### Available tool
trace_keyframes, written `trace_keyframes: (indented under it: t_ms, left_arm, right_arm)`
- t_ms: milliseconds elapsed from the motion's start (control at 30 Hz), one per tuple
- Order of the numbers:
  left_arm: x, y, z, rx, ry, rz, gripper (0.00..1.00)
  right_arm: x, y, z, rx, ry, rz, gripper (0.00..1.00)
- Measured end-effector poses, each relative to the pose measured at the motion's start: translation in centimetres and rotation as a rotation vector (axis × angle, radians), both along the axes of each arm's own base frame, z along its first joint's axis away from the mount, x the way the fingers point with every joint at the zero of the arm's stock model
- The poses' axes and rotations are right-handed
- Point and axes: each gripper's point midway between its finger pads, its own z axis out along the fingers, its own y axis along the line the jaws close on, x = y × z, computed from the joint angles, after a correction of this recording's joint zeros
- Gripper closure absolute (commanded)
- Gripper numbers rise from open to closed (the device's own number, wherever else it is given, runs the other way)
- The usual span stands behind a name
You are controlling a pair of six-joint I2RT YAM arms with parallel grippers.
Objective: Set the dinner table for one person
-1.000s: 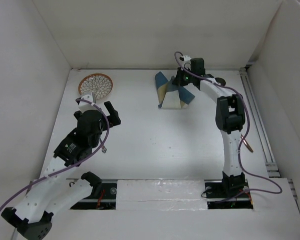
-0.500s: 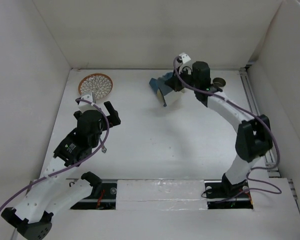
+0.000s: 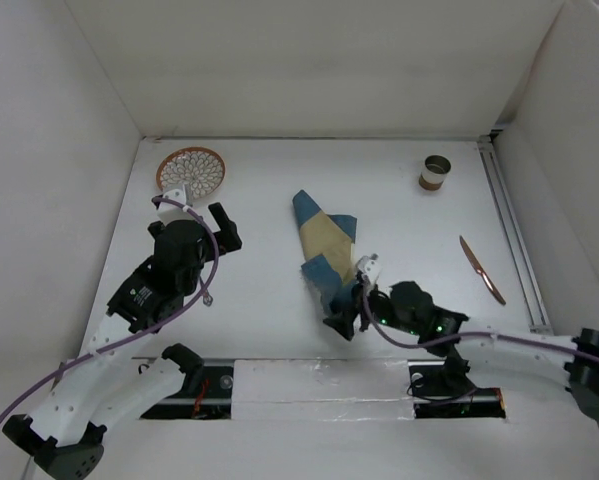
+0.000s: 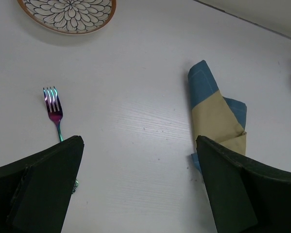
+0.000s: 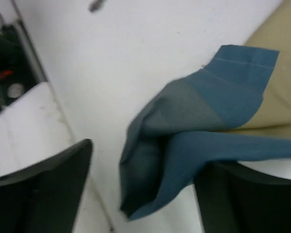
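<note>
Top view, from the left: the table (image 3: 399, 230) is the white floor of the walled box, and it carries everything here. A patterned plate (image 3: 190, 170) lies in its far left corner. Just nearer, the left claw (image 3: 227, 226) hangs over bare tabletop with its jaws spread wide and nothing between them. The left wrist view confirms it: that claw (image 4: 140, 194) frames only white surface. A rainbow-tinted fork (image 4: 54, 109) lies beside its left finger, tines pointing at the plate (image 4: 67, 9).

At the middle lies a crumpled blue-and-tan cloth (image 3: 326, 240), running from mid-table toward the near edge. The right claw (image 3: 344, 318) sits low at the cloth's near end. In the right wrist view its jaws stand well apart. A blue corner of the cloth (image 5: 208, 121) lies in the gap, loose and unpinched. It drapes against the right finger (image 5: 247, 204), and the left finger is clear of it.

Further right, a small cup (image 3: 435, 172) stands upright near the back wall. A copper knife (image 3: 481, 270) lies flat close to the right rail.
</note>
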Motion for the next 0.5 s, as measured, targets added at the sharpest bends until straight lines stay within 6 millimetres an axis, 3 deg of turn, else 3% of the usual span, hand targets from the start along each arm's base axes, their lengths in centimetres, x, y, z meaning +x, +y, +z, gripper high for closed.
trace_keyframes:
  t_ms: [33, 100, 267, 367, 500]
  left_arm:
    - [0.0, 0.0, 0.0, -0.001, -0.001, -0.001, 0.00]
    - [0.1, 0.0, 0.1, -0.003, -0.003, 0.000, 0.00]
    - [0.2, 0.3, 0.1, -0.009, 0.000, 0.010, 0.00]
    - [0.2, 0.3, 0.0, -0.010, 0.001, 0.009, 0.00]
    - [0.2, 0.3, 0.0, -0.010, 0.001, 0.009, 0.00]
  right_arm:
    - [-1.2, -0.4, 0.9, 0.045, -0.021, 0.017, 0.00]
    - [-2.0, -1.3, 3.7, 0.154, -0.086, 0.007, 0.00]
    - [-0.4, -5.7, 11.9, 0.407, -0.244, -0.206, 0.00]
    - [1.9, -7.3, 12.1, 0.365, -0.216, -0.366, 0.00]
    - [5.3, -7.9, 8.1, 0.182, -0.070, -0.563, 0.00]
